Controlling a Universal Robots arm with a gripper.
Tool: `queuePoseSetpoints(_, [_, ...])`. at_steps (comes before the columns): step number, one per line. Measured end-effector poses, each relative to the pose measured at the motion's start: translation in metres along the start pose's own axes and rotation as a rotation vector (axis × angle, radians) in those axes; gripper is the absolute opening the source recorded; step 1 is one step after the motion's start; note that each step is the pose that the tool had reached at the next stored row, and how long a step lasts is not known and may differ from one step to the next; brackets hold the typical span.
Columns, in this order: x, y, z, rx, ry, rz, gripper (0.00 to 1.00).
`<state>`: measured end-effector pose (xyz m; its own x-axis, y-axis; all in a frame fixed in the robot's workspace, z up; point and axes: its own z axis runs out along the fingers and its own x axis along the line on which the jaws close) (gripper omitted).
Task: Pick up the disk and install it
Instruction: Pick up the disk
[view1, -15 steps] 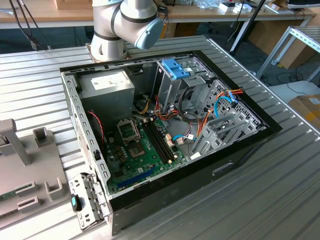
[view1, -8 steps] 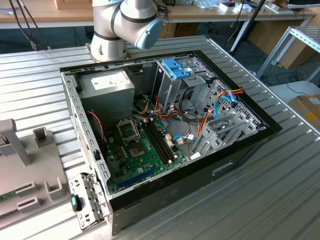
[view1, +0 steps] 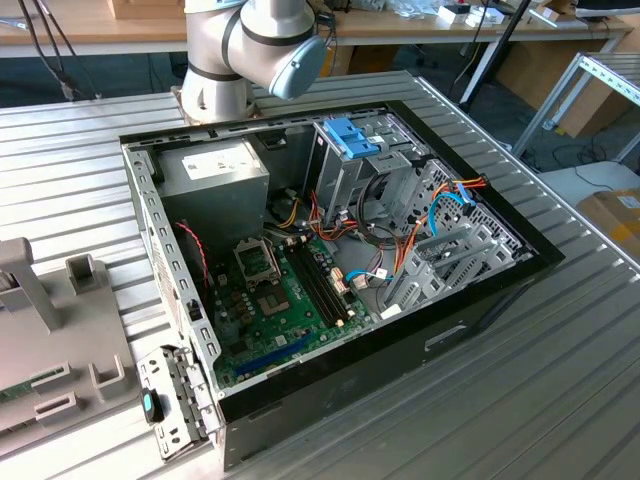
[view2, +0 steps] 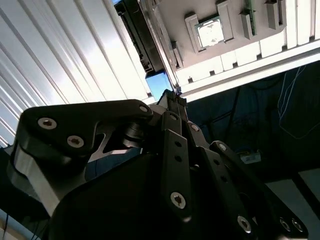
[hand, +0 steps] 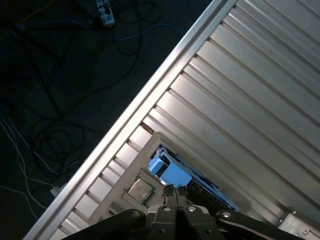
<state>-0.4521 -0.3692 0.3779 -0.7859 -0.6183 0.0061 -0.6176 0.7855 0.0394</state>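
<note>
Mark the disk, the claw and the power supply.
disk (hand: 169, 173), first wrist view, on its blue rail
claw (view2: 176, 99), second wrist view, between its tips
power supply (view1: 215, 165), exterior view, on its top face

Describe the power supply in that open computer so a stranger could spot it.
In the exterior view, find the open computer case on the table. In its corner by the arm's base sits the power supply: a grey box with a white label, unlike the blue-latched drive cage beside it.

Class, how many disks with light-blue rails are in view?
1: the disk is at the grey tray's edge, right by the gripper. Others may be hidden.
</note>
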Motion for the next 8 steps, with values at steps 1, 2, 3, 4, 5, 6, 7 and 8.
queuePoseSetpoints(1, [0.0000, 0.0000, 0.0000, 0.0000, 0.0000, 0.000, 0.11])
queuePoseSetpoints(2, [0.0000, 0.0000, 0.0000, 0.0000, 0.0000, 0.000, 0.11])
queuePoseSetpoints(3, [0.0000, 0.0000, 0.0000, 0.0000, 0.0000, 0.000, 0.11])
queuePoseSetpoints(4, [0.0000, 0.0000, 0.0000, 0.0000, 0.0000, 0.000, 0.11])
queuePoseSetpoints(5, [0.0000, 0.0000, 0.0000, 0.0000, 0.0000, 0.000, 0.11])
queuePoseSetpoints(6, [0.0000, 0.0000, 0.0000, 0.0000, -0.0001, 0.000, 0.11])
queuePoseSetpoints(7, [0.0000, 0.0000, 0.0000, 0.0000, 0.0000, -0.002, 0.11])
queuePoseSetpoints(8, [0.0000, 0.0000, 0.0000, 0.0001, 0.0002, -0.008, 0.11])
